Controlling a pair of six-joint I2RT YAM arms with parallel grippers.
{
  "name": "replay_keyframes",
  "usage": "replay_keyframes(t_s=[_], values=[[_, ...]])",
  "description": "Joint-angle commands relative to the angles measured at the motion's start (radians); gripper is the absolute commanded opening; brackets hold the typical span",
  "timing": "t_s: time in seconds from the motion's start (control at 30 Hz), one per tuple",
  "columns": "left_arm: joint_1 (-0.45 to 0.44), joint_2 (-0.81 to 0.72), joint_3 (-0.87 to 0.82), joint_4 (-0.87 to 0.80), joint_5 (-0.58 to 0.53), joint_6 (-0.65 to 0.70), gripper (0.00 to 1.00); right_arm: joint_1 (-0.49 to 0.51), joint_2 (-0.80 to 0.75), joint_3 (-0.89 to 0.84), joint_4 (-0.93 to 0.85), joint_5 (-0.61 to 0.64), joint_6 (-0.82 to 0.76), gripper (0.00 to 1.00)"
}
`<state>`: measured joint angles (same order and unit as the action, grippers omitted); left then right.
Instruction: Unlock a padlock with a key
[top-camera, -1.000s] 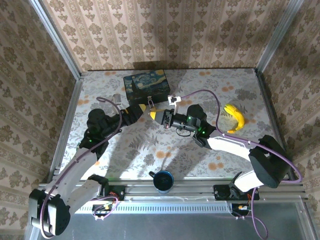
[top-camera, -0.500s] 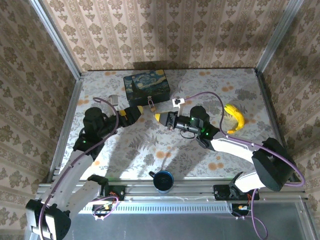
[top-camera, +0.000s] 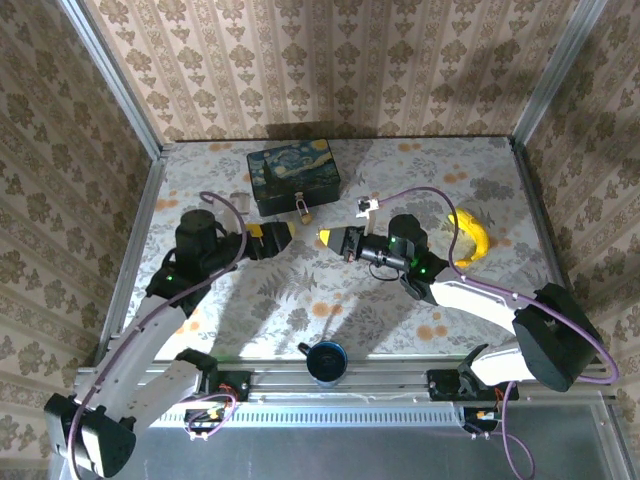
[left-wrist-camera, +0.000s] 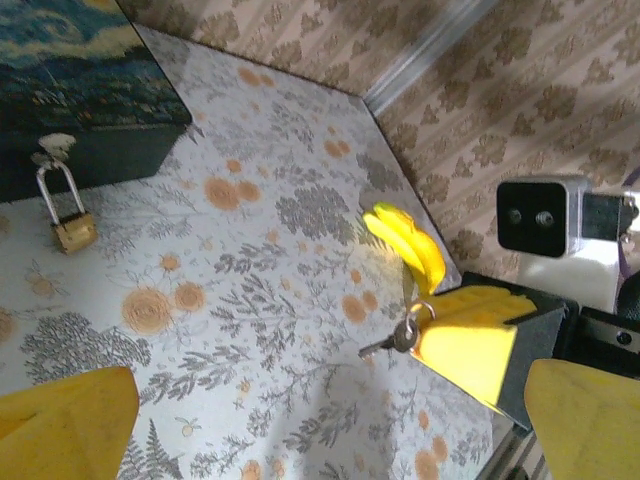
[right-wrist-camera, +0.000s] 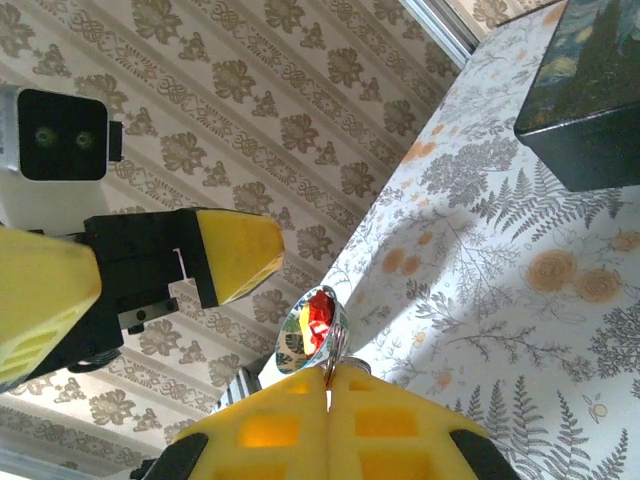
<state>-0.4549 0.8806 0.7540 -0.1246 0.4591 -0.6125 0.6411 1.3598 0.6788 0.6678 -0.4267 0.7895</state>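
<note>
Top view, padlock: the padlock (top-camera: 303, 211) lay on the surface (top-camera: 300, 295) just in front of the dark blue painted box (top-camera: 293, 172).
Top view, end effectors: the left end effector (top-camera: 275, 237) and the right end effector (top-camera: 328, 238) faced each other tip to tip, near the box's front and on the near side of the padlock. What the right one held was too small to tell here.
Top view, other things: a banana (top-camera: 468, 235) lay well to the right of the box, and a cup (top-camera: 326, 360) stood well in front of it.
Left wrist view, padlock: its shackle pointed up toward a clasp (left-wrist-camera: 52, 146) on the box front. Whether it passed through the clasp could not be told.
Left wrist view, left end effector: its fingers stood wide apart, holding nothing.
Left wrist view, key: the key (left-wrist-camera: 392, 342) stuck out of the right end effector's tip, well away from the box.
Right wrist view, right end effector: its fingers were pressed together on the key's ring.
Step in hand: probably bringing key and padlock together, with the padlock not yet grasped.
Next move: likely the left end effector would have to steady the padlock body at the box front while the right one lined the key's blade up with the keyhole.
</note>
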Motion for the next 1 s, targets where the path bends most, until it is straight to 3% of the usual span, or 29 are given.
replay_keyframes(t_s=[0.0, 0.53, 0.83, 0.97], values=[[-0.043, 0.017, 0.038, 0.001, -0.036, 0.053, 1.00, -0.011, -0.021, -0.014, 0.002, -0.019, 0.014, 0.00], [-0.059, 0.088, -0.025, 0.162, 0.059, 0.017, 0.92, -0.043, -0.029, -0.071, 0.028, -0.037, 0.034, 0.00], [-0.087, 0.146, 0.073, -0.063, 0.050, 0.204, 0.89, -0.081, 0.014, -0.033, 0.037, -0.151, 0.053, 0.00], [-0.091, 0.171, 0.082, -0.028, 0.122, 0.201, 0.87, -0.084, 0.022, -0.016, 0.041, -0.184, 0.052, 0.00]])
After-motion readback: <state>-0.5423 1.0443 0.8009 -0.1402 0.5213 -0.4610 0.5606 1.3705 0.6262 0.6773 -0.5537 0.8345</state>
